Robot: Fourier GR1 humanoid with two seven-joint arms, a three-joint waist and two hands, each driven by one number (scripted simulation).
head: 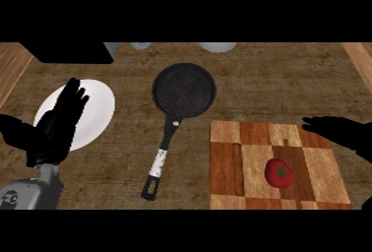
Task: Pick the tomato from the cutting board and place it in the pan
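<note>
Head view: the round red tomato [279, 173] lies on the checkered wooden cutting board [227, 162], near right of the black long-handled frying pan [184, 90]. The right hand [341, 132] hovers released just beyond it; it should descend squarely over the tomato before curling. The left hand [62, 120] rests open over a white plate [100, 106].

counter [291, 83] carries pan [184, 90], white plate [98, 106], cutting board [247, 162] (checkered wood).

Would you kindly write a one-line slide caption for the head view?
Tomato lies on the cutting board, the pan stands empty, and the right hand hovers open over the board's far corner.
</note>
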